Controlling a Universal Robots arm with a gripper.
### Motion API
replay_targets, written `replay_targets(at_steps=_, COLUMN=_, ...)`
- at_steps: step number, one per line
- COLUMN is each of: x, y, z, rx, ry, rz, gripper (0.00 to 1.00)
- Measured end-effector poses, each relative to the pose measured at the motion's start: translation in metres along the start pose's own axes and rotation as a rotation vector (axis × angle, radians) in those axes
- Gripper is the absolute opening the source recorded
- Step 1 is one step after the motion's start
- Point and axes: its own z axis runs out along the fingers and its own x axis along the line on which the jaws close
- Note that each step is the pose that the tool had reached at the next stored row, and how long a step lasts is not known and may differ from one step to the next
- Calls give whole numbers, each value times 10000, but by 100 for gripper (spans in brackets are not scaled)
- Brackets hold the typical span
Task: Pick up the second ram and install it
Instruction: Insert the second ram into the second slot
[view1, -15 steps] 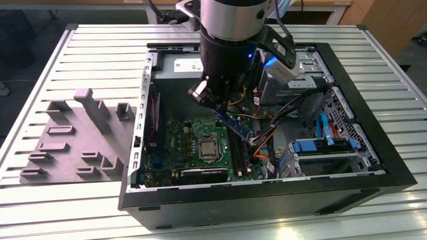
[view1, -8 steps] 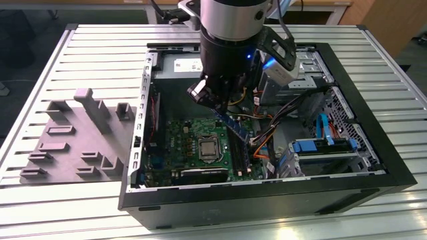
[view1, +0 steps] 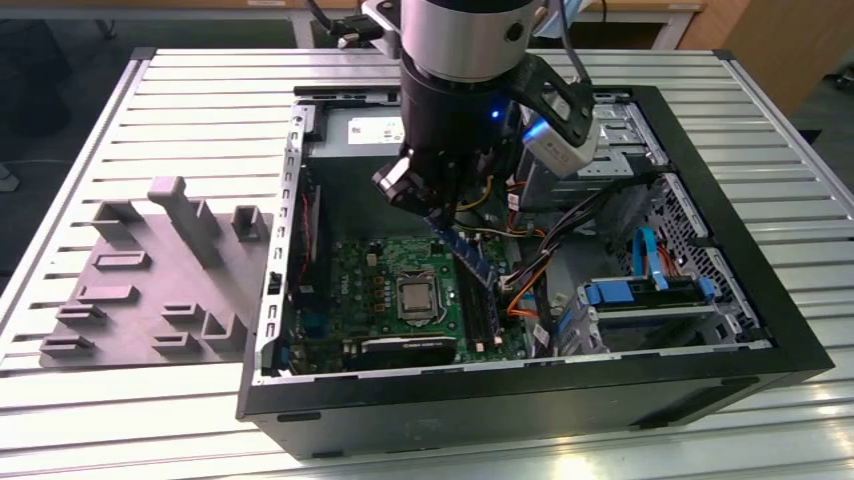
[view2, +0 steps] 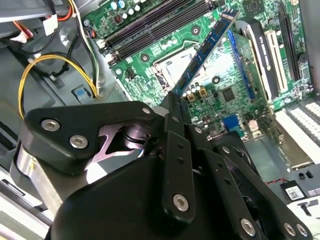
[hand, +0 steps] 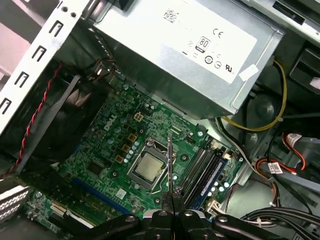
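The hand is closed narrowly on one end of the second ram, which is off the board and in the air inside the open computer case. The case lies on its side in the middle of the slatted desk.

In the exterior view the stick slopes down from the fingers and hangs over the green motherboard. Its low end shows over the memory slots. Whether its low end touches anything cannot be told there. A grey holder block sits near the desk's edge on the exterior view's left, right beside the case.

The second wrist view looks along the black fingers of the hand and shows the flat face of the second ram. It is blue with a row of dark chips and crosses over the processor socket. The long black memory slots lie beside it, and a yellow cable loops off to one side.

In the first wrist view the second ram is seen edge-on as a thin line rising from the hand. It appears there between the processor socket and the memory slots. The silver power supply lies beyond the motherboard.
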Motion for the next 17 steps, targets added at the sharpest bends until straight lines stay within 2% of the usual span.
replay_targets(at_steps=17, x=0, y=0, z=1, rx=31, ry=-50, rz=1316, gripper=12)
